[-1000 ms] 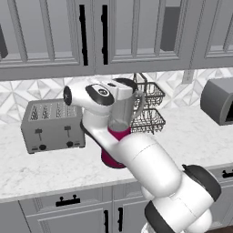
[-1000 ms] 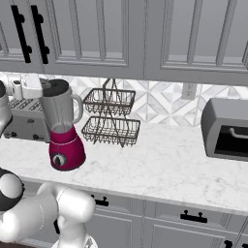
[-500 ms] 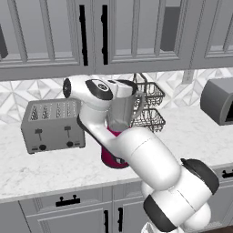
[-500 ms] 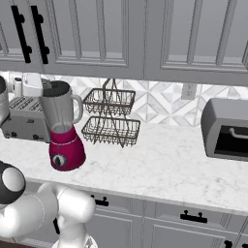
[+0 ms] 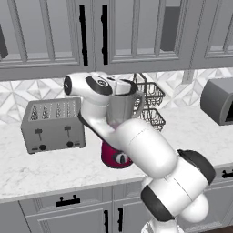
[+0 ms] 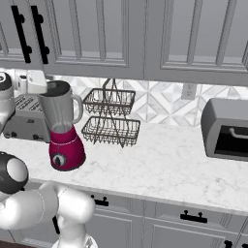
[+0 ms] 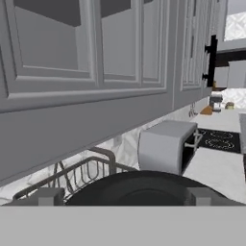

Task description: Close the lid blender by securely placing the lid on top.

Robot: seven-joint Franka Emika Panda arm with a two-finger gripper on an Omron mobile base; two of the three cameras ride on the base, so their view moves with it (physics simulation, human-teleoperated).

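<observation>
I am looking at the silver four-slot toaster (image 5: 53, 125) standing at the left of the white marble counter (image 5: 41, 170), and just to its right the tall blender with the magenta base and clear greyish jar (image 6: 62, 127). In the left base view my own white arm is crossing in front of the blender, so I am seeing only part of the jar, its side handle and a slice of the magenta base with the dial. In the right base view the blender is standing in the open, and the small flat round dark lid (image 6: 57, 88) is sitting at the jar's rim; I cannot tell whether it is fully seated or a hair above. The white hand is reaching in from the left edge there, its end touching or just beside the lid.

In the hand view the lid (image 7: 139, 188) is spreading as a broad dark disc across the bottom, lying between the two grey fingertips (image 7: 50, 196), one at each side of it. The gripper (image 7: 126, 197) is straddling the lid, but I cannot tell whether the fingers are pressing on its edge or standing free, since the tips are cut off low in the picture.

Further right, a two-tier wire basket rack (image 6: 110, 117) is standing against the tiled backsplash, and a grey microwave-like oven (image 6: 225, 129) is sitting at the far right of the counter.
</observation>
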